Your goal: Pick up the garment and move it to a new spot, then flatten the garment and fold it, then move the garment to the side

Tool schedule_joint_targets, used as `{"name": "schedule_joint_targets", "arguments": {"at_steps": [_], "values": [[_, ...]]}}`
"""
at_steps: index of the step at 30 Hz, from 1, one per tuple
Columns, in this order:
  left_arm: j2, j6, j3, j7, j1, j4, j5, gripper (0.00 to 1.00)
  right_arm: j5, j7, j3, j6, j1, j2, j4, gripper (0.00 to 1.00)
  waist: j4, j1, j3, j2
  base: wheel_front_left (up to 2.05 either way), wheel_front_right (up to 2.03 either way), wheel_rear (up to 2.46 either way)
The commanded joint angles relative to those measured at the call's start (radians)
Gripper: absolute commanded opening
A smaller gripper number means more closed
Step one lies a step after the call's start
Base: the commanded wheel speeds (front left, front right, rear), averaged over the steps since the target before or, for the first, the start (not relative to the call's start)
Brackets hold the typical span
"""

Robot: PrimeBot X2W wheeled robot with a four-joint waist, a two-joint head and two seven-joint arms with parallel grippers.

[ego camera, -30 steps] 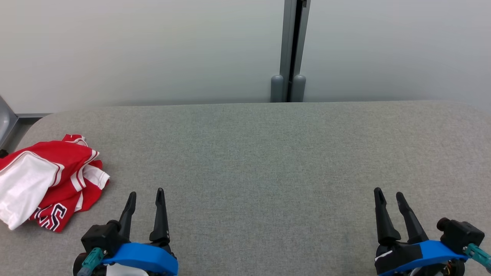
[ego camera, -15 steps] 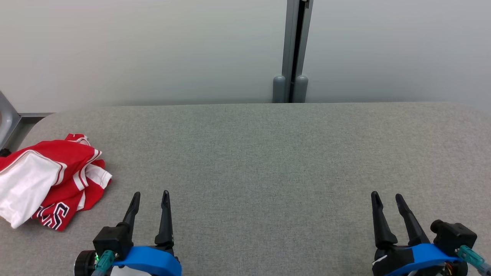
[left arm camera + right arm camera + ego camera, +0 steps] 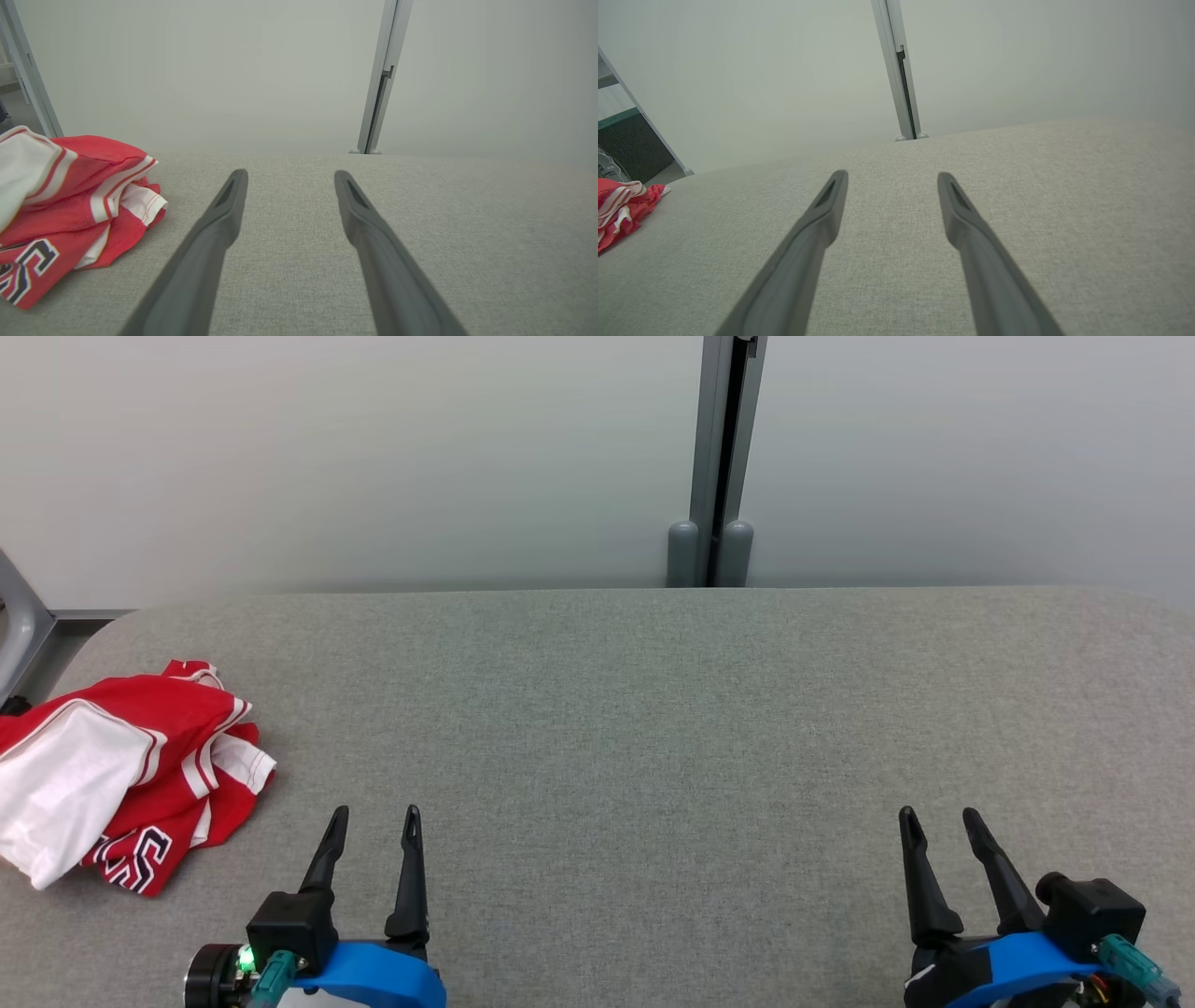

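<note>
The garment is a red and white jersey with dark lettering, lying crumpled at the table's left edge; it also appears as the garment at the left of the left wrist view and the garment at the far left of the right wrist view. My left gripper stands open at the lower left, a short way right of the garment and apart from it, nothing between its fingers. My right gripper stands open at the lower right, far from the garment, holding nothing.
The grey fabric-covered table stretches wide between the grippers. A pale wall with a grey vertical post rises behind its far edge. A metal frame stands past the table's left corner.
Both grippers have drawn back toward the bottom of the head view, the left one also shifting slightly right. The garment lies unchanged.
</note>
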Motion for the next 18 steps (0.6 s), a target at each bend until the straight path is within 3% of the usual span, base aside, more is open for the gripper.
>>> {"name": "schedule_joint_targets", "arguments": {"at_steps": [1,18], "values": [[0.002,0.004,0.000,-0.008,-0.012,0.003,0.015,1.00,-0.020,-0.008,-0.002,0.002,0.007,-0.007,0.000,1.00,0.000,0.0000,0.000,0.0000,0.00,0.00,0.00],[-0.010,0.000,0.030,-0.012,-0.007,0.020,-0.064,1.00,0.003,-0.012,-0.013,0.002,0.013,-0.007,0.008,1.00,-0.002,0.0000,-0.003,0.0000,0.00,0.00,0.00]]}}
